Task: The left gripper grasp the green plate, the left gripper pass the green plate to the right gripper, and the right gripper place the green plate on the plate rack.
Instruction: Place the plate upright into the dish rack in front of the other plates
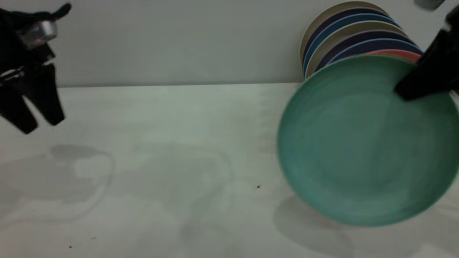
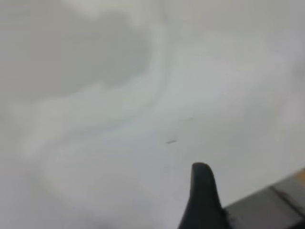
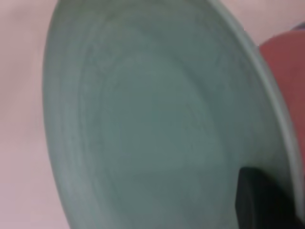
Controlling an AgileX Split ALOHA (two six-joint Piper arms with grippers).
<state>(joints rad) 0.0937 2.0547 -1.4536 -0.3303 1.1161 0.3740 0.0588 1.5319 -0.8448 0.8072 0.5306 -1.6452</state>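
My right gripper (image 1: 412, 89) pinches the green plate (image 1: 362, 143) by its upper rim, upright, just in front of the stacked plates (image 1: 344, 32). My left gripper (image 1: 34, 114) hangs spread and empty, far left.

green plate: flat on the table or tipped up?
Tipped up: the green plate faces the camera, held at its upper rim by the right gripper, shadow on table beneath.
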